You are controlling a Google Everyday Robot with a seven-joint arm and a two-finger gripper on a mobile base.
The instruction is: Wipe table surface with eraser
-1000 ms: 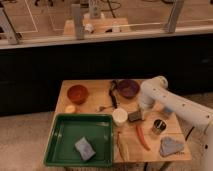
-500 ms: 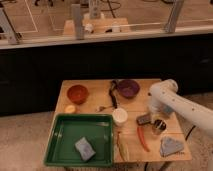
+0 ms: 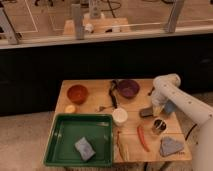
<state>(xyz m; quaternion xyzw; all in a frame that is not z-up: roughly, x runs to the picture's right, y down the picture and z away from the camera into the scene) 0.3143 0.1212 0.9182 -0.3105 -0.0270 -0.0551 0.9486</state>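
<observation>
The light brown table surface [image 3: 92, 86] carries many small items. My white arm reaches in from the right, and the gripper [image 3: 151, 110] points down at the table's right middle, between the purple bowl [image 3: 128, 88] and the metal cup [image 3: 159, 126]. It is shut on the eraser [image 3: 146, 113], a small dark grey block that rests against the wood right under the fingers. The arm's wrist hides the eraser's right part.
A green tray [image 3: 57, 142] at the front left holds a blue-grey sponge [image 3: 84, 148]. Also on the table are an orange bowl [image 3: 77, 93], a white cup [image 3: 119, 116], a red pepper [image 3: 143, 137], a grey-blue cloth [image 3: 170, 146] and a black utensil [image 3: 113, 92].
The gripper has slid to the right across the table with the eraser under it, from beside the white cup to the spot behind the metal cup.
</observation>
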